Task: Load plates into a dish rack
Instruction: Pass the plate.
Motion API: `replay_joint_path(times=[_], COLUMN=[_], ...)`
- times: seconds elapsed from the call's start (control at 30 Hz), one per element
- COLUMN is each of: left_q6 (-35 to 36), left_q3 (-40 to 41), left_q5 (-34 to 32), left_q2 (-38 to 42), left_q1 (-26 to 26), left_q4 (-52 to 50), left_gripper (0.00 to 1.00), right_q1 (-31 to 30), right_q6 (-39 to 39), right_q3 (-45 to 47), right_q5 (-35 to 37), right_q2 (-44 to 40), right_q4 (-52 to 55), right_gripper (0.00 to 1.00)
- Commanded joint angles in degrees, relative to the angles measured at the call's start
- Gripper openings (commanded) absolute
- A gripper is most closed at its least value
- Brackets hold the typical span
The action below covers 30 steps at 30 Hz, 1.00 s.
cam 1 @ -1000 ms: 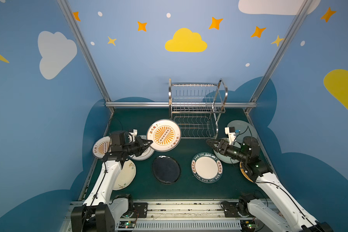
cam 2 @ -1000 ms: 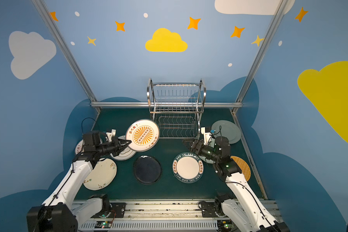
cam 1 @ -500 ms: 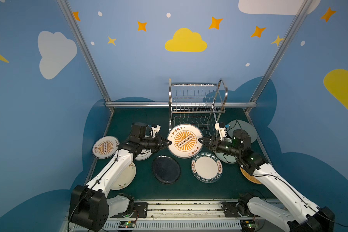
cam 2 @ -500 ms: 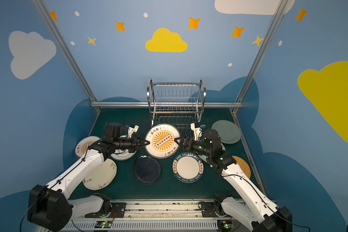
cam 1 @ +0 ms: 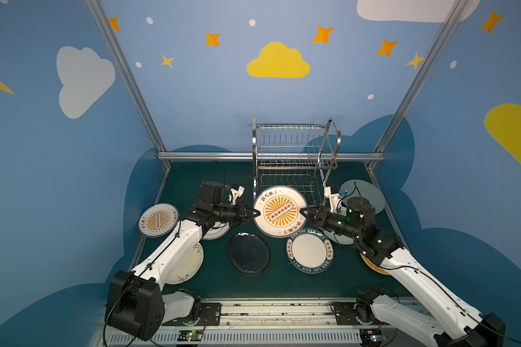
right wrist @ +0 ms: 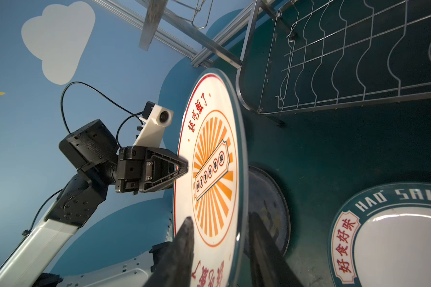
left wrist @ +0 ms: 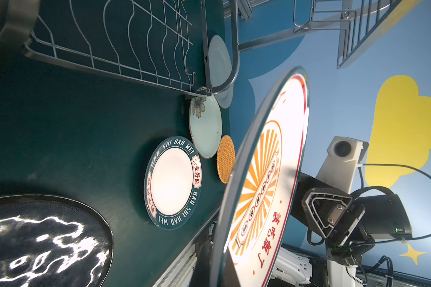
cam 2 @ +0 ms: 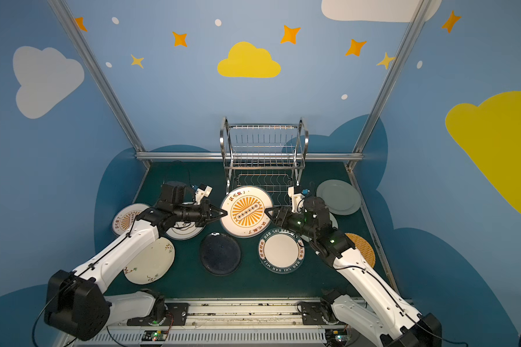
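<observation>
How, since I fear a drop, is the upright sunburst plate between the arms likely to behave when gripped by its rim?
Likely stiff: the sunburst plate holds its shape, pinched at one rim by the left end effector. Probably slippery, since its face looks glossy. It may pivot or swing, since the right end effector only straddles the opposite rim; its grip is unclear.

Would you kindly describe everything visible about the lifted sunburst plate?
The sunburst plate is round, glossy white, dark-rimmed, with orange rays and red characters. It is held aloft, tilted steeply, in front of the rack. The left end effector pinches one rim; the right end effector straddles the opposite rim.
</observation>
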<state>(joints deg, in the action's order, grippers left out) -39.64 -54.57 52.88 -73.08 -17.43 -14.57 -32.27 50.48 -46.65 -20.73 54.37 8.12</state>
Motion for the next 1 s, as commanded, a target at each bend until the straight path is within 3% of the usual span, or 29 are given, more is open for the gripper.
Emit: replay_joint_path(times=[0.0, 0.27, 0.53, 0.7, 0.83, 0.97], left_q6=[0.51, 0.73, 2.33, 4.14, 5.11, 5.88], left_q3=[0.07, 0.74, 1.66, 1.57, 1.78, 2.25], left_q5=[3.43, 3.67, 2.11, -0.14, -2.24, -5.39], left_q2=[0.04, 1.09, 2.94, 5.11, 7.38, 11.51], left_q1=[-0.14, -0.05, -0.04, 0.1, 1.03, 2.98], left_q4=[2.99, 3.15, 0.66, -1.87, -3.18, -3.59], left_gripper=[0.04, 0.04, 0.06, 0.42, 0.99, 1.0], right_q1=[-0.98, -3.72, -9.23, -12.86, -13.66, -13.84], right_q6=[1.81, 4.77, 6.97, 7.88, 7.94, 6.49], right_q3=[-0.12, 2.17, 3.14, 0.79, -2.5, -6.48], right_q5=[2.55, 8.22, 19.9, 27.83, 32.24, 35.74], right_q2=[-0.17, -2.1, -5.44, -5.88, -6.02, -6.74], right_q4=[0.87, -0.28, 0.71, 4.94, 9.96, 14.2], right_gripper=[0.28, 0.14, 0.0, 0.0, 0.0, 0.0])
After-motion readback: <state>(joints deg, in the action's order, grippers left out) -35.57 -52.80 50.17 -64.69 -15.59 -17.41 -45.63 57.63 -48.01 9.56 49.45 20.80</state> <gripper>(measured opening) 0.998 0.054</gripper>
